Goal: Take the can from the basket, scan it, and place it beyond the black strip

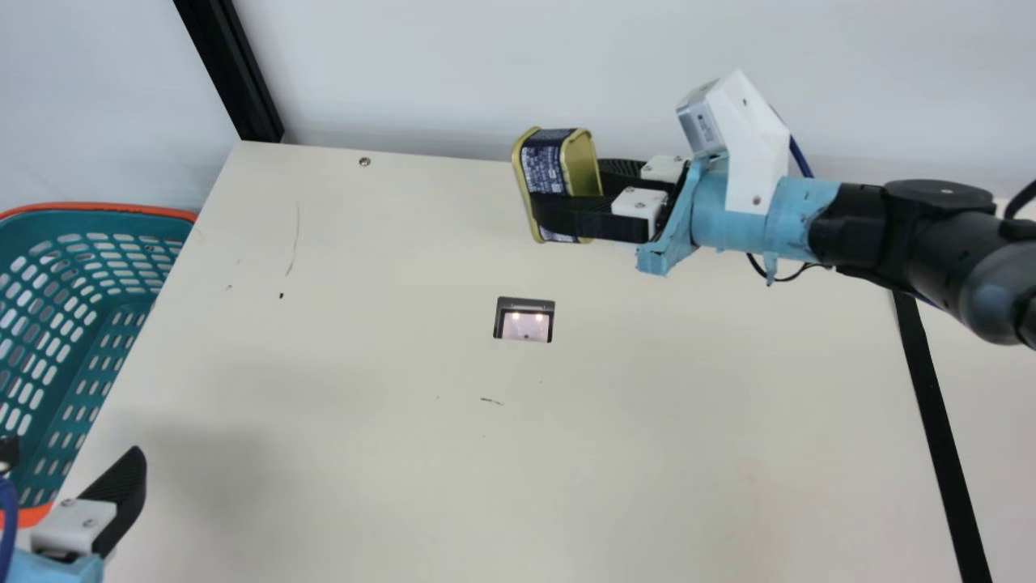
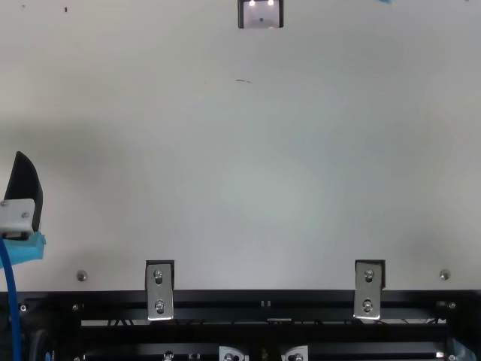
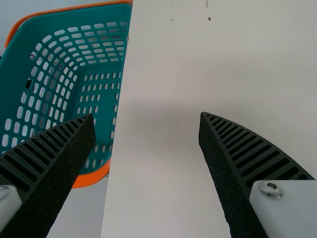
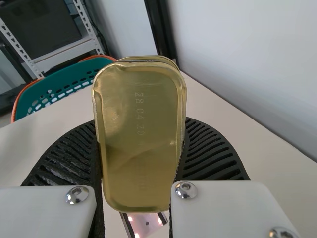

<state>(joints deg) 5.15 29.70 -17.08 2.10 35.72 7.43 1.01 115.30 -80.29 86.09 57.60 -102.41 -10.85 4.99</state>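
Note:
In the main view, my right gripper [image 1: 571,193] is shut on the gold can [image 1: 544,168], which has a dark blue printed label. It holds the can on edge above the table's far side, beyond the scanner [image 1: 524,325] with its two lights. The right wrist view has the can's flat gold face [image 4: 139,144] between the fingers of my right gripper [image 4: 140,124]. My left gripper [image 1: 121,495] is at the main view's lower left, near the teal basket [image 1: 101,324]. In the left wrist view my left gripper [image 3: 147,119] stands open and holds nothing, beside the basket [image 3: 101,106].
The black strip [image 1: 939,437] runs along the table's right side, partly under my right arm. A black post [image 1: 243,81] rises at the back left corner, with a pale wall behind the table. Metal brackets [image 2: 159,289] line the near edge in the top view.

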